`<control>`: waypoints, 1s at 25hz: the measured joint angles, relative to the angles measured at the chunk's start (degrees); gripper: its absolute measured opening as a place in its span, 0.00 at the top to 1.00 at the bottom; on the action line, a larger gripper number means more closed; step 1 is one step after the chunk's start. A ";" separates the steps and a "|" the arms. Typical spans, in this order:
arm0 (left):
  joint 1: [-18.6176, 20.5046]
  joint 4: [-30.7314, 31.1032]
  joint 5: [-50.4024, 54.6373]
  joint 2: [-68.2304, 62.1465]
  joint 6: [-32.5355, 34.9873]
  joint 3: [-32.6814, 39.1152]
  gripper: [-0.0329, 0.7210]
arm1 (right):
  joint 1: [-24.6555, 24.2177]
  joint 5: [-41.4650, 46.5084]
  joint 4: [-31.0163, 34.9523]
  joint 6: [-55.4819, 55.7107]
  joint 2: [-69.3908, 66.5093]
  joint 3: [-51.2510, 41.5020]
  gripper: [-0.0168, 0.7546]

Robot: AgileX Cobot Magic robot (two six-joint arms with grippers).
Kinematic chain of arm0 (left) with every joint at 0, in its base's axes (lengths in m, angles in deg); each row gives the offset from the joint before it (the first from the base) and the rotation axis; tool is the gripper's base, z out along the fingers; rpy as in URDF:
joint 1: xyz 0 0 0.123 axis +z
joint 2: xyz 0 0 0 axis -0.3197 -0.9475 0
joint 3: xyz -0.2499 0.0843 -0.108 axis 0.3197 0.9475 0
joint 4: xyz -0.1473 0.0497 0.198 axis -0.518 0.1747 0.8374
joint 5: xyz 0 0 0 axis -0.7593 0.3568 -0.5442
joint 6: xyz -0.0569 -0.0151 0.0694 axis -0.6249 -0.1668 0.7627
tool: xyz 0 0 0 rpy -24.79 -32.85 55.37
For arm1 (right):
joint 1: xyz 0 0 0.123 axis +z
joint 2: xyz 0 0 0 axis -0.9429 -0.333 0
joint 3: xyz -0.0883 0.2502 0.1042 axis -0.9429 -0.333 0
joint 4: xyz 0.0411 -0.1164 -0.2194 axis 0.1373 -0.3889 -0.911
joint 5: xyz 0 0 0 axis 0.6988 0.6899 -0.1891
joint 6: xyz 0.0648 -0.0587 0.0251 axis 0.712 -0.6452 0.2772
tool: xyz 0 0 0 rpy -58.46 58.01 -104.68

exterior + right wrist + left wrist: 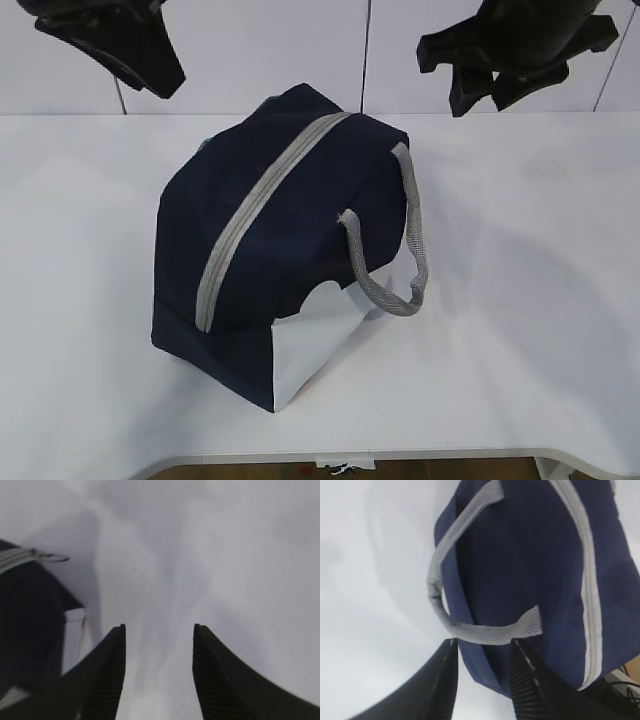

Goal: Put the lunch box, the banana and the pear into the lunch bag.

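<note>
Now – lunch bag (290, 200) zipped on table (520, 300) | left claw (482, 652) parted | right claw (159, 635) parted

The lunch bag (270, 210) is navy blue over its top and sides, with a plain white panel (315, 345) low on its near side, and a light grey zipper (255, 215) band runs in a stripe along its top. Its rope handles (395, 250) are a woven mid-grey, the ribbed weave showing plainly in the left wrist view, and the table (530, 300) beneath it is plain white. Both the left gripper (482, 650) and the right gripper (159, 635) are black, their fingers (107, 675) ridged with fine lines on the inner faces.
</note>
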 joint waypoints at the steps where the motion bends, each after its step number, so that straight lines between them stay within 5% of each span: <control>1: -0.01 0.74 0.11 0.25 -0.63 0.00 0.60 | 0.00 2.27 2.53 -0.79 0.24 1.21 0.52; 7: -0.01 3.46 0.29 3.56 -4.01 0.33 0.60 | 0.00 10.61 9.77 -2.76 0.35 9.93 0.52; 14: 0.12 8.21 0.43 10.11 -4.62 10.08 0.60 | 0.00 11.56 16.52 -3.13 2.91 11.49 0.52; 25: 0.12 8.63 0.56 28.11 -4.62 21.39 0.61 | 0.00 11.78 23.31 -10.54 21.23 -4.68 0.52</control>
